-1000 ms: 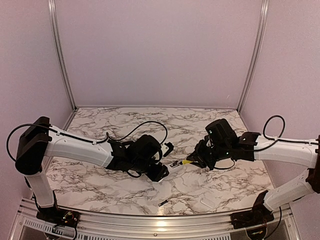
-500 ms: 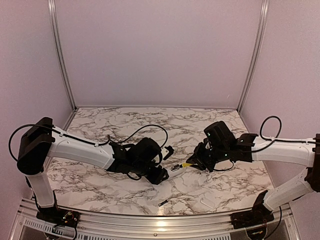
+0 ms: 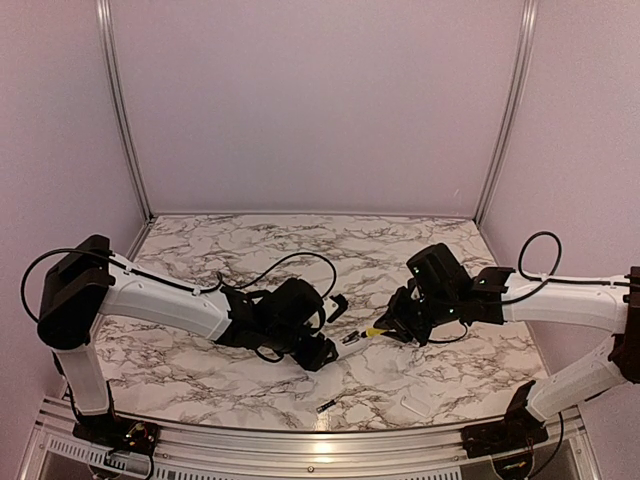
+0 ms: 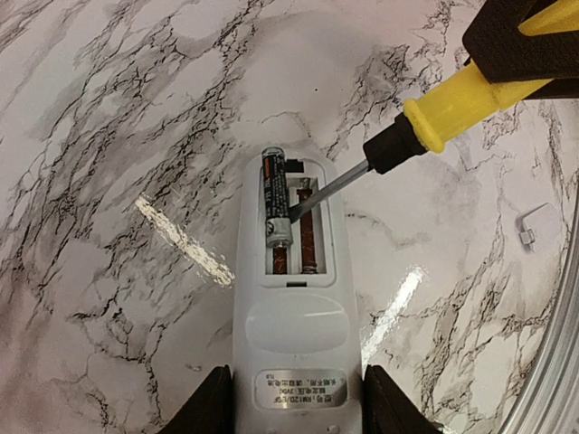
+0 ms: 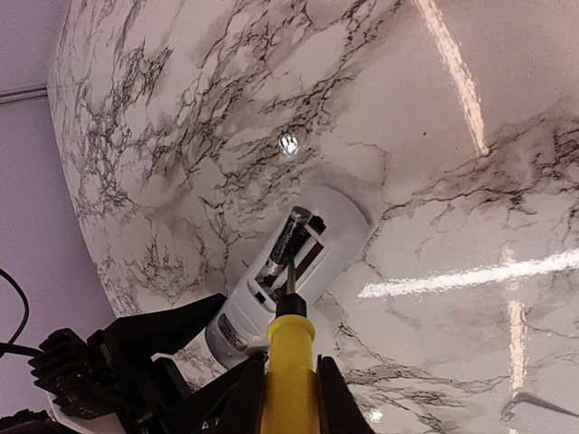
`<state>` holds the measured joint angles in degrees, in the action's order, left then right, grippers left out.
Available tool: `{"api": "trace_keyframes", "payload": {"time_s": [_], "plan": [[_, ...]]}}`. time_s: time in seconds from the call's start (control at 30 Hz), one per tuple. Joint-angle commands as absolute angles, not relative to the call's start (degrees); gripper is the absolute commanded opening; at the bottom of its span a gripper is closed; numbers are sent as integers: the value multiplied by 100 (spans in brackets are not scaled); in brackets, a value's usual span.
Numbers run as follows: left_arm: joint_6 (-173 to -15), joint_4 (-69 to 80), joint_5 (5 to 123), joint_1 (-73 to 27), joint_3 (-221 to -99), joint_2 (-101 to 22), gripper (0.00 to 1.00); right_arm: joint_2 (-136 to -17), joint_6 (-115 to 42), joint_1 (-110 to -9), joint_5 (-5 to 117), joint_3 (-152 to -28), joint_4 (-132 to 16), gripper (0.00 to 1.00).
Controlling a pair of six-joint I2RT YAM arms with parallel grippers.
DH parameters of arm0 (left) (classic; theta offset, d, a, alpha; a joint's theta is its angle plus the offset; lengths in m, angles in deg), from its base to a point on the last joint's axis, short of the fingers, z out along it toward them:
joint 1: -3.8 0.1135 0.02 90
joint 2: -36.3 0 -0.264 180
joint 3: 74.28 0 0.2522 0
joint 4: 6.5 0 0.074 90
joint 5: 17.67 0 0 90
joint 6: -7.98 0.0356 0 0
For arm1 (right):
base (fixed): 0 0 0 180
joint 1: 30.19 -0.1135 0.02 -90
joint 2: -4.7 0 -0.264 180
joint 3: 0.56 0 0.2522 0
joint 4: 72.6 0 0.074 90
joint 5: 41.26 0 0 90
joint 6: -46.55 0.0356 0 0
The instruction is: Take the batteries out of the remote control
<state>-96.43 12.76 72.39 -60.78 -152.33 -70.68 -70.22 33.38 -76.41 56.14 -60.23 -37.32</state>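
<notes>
My left gripper point(image 4: 289, 398) is shut on the white remote control point(image 4: 289, 298), holding its label end with the open compartment facing up. One dark battery point(image 4: 275, 199) lies in the left slot, and the right slot shows a bare spring. My right gripper point(image 5: 289, 389) is shut on the yellow-handled screwdriver point(image 5: 289, 357). The screwdriver's tip rests inside the compartment beside that battery point(image 5: 286, 242). In the top view the grippers meet mid-table: left point(image 3: 318, 352), right point(image 3: 397, 325), with the remote point(image 3: 348, 338) between them. A second battery point(image 3: 326, 407) lies loose near the front edge.
The small flat white cover piece point(image 3: 415, 405) lies on the marble table near the front right, and it also shows in the left wrist view point(image 4: 536, 221). A black cable point(image 3: 290, 262) loops over the left arm. The metal front rail point(image 3: 320, 445) borders the table.
Both grippers have drifted slightly toward the near edge, still holding the remote and the screwdriver. The screwdriver tip stays at the remote's compartment. The loose battery has not moved.
</notes>
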Motion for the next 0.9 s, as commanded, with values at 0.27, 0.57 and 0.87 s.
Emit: {"api": "trace_keyframes", "payload": {"time_s": [0.27,0.57,0.87], "plan": [[-9648,1025,7251,-6115,-15224,-7236,0,-7181,3116,-7599,5510,-6452,-3076,0],[-9619,1067,7251,-6115,-15263,-7327,0,-7268,2972,-7599,5463,-6781,-2880,0],[-9560,1141,7094,-6115,-15331,-7442,0,-7444,2814,-7599,5454,-7074,-2719,0]]}}
